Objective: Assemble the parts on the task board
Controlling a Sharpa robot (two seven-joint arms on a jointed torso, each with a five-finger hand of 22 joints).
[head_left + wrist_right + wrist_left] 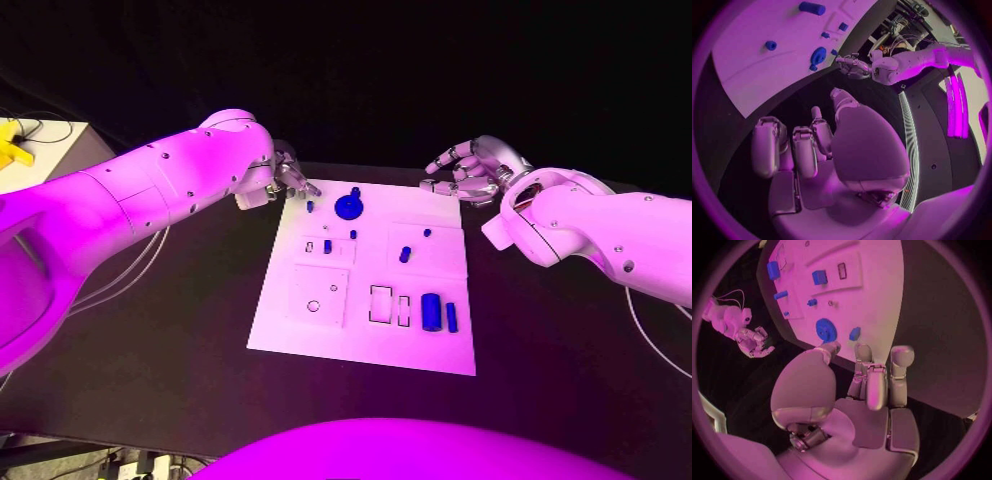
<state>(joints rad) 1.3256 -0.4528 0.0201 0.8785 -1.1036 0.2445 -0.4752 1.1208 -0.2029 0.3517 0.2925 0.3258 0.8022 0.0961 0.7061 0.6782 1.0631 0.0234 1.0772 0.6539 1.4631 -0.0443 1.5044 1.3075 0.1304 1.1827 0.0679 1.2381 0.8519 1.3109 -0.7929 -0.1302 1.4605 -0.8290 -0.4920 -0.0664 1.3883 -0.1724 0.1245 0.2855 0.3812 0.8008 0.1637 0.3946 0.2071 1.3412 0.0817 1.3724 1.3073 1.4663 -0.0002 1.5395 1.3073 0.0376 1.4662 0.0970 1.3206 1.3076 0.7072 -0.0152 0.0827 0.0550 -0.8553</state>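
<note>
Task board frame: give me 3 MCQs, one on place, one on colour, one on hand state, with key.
1. Where on the task board is the round blue part?
A. near the far edge, closer to the left hand
B. at the near right corner
C. off the board, on the table

2. What colour are the two upright parts standing near the board's near right side?
A. yellow
B. blue
C. white

3. What is the state of the left hand?
A. holding the round part
B. pressing flat on the board's middle
C. holding nothing, fingers apart, at the board's far left corner

Key: 1 A, the head view shows it by the far edge near the left hand. 2 B, both are blue. 3 C, the left wrist view shows nothing between the spread fingers.
</note>
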